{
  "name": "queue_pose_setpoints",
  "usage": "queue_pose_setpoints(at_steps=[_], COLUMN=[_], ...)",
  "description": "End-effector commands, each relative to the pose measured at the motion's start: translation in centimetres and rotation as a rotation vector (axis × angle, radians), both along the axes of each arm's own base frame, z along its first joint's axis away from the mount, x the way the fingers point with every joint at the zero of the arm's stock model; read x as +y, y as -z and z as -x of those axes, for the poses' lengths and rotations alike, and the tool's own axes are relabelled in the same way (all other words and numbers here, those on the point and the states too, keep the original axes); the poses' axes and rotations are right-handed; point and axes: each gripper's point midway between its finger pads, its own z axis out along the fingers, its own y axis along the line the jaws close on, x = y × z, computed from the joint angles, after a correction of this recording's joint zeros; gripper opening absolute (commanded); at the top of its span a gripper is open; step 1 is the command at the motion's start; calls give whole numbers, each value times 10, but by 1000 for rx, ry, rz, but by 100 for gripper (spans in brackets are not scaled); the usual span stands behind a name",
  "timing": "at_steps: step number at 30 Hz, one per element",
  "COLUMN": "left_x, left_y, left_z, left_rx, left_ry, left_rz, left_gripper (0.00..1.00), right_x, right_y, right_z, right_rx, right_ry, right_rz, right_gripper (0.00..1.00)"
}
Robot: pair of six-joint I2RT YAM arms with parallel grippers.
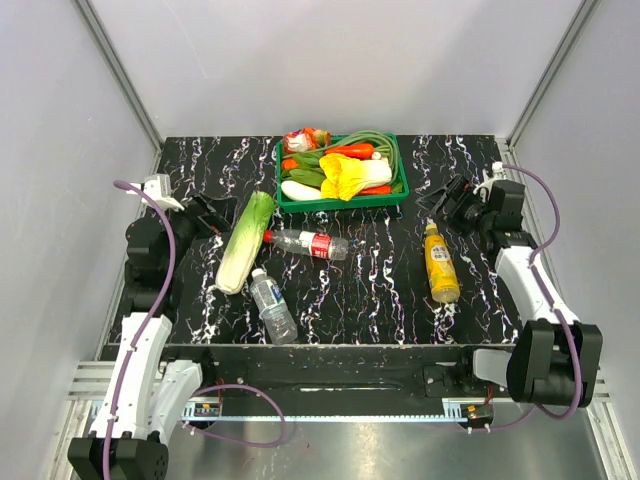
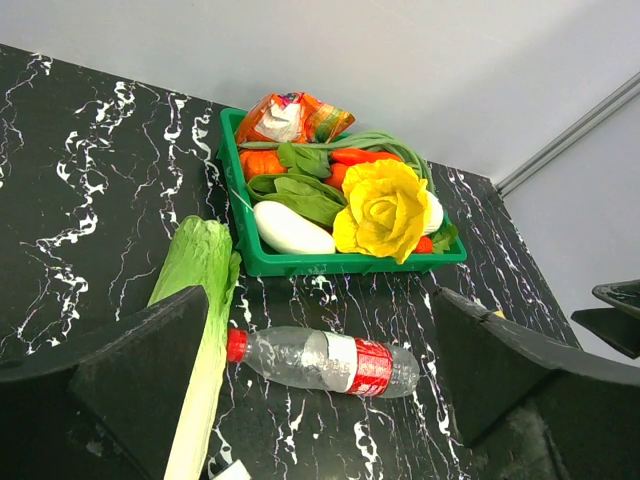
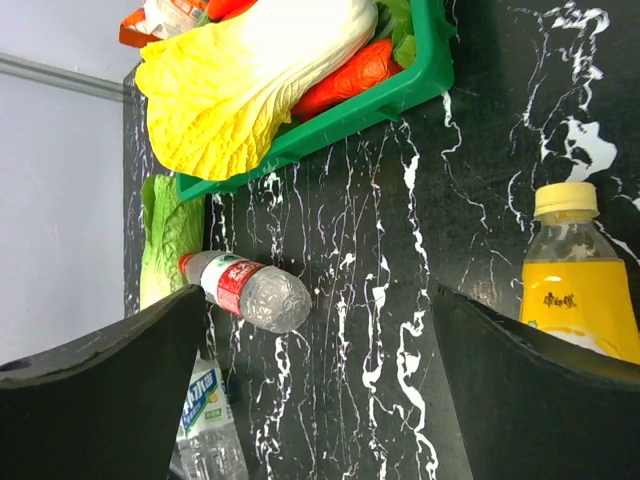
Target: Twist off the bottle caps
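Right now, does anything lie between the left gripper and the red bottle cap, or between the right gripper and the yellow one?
Yes for the left gripper: the napa cabbage lies between it and the red cap. Nothing visible lies between the right gripper and the yellow cap.

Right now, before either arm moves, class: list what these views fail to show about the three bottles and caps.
Right wrist view: juice bottle, lower body hidden by a gripper finger.
Right wrist view: water bottle, cut by the bottom edge and the other finger; its cap unseen.
Top view: white cap, too small to tell whether it is tight or loosened.
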Motion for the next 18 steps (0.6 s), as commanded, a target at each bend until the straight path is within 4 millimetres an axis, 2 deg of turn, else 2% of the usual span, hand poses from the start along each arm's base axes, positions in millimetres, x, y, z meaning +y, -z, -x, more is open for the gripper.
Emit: queue_pose_setpoints(at_steps=[1,4,8,10,15,18], left_x=[-1,0,-22,-27,-37,-46], left_y=[-8,-7,-9,-1,16,14], left_z=[2,-1,-4,-13,-31,-38], left_rx=[-29,-19,-63,-26,115,153], left_ry=[8,6,138,164,171,167], left_rz=[2,0,19,29,-42,-55], left_gripper=[99,99,99,99,99,99], right_x=[-7,-6,-9,-12,-10,-8], right_y=[-25,-21,-5,6,40,53], right_z=[11,17,28,34,44,42], right_rx=[-59,-28,61,110,235,284], right_ry=[18,31,82,102,70,58], right_rz=[119,267,420,477,553,560], right_gripper=[99,100,100,100,100,100])
